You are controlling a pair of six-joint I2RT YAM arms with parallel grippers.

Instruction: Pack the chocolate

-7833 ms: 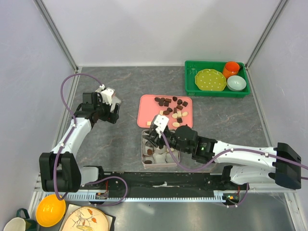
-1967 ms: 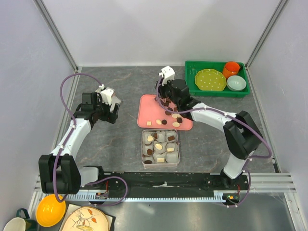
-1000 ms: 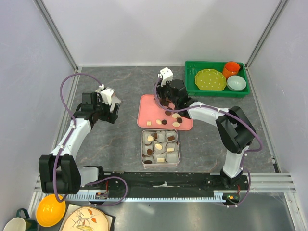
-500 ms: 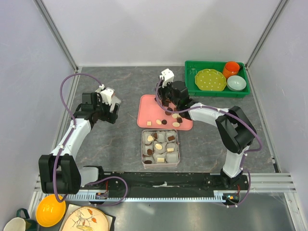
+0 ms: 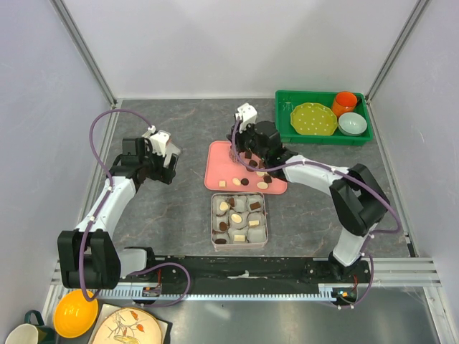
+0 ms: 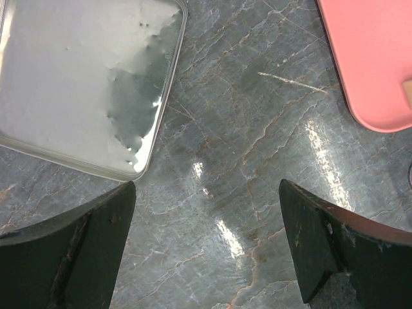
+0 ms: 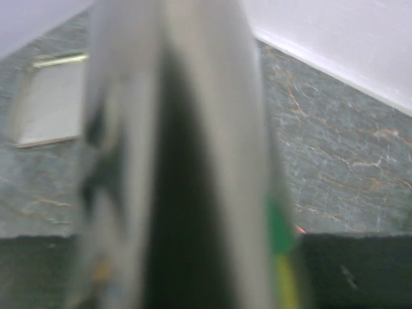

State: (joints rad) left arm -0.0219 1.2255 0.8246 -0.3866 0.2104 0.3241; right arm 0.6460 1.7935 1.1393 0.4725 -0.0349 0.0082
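One tool outstretched over pink tray

Right wrist view: heavily blurred in the middle; pale and dark vertical streak fills centre, fingers not distinguishable

Top view: right gripper fingertips hidden under own wrist; grip on chocolate cannot be told; far end of pink tray covered

Left wrist view: left gripper fingers cut by bottom edge; metal lid cut by top and left edges
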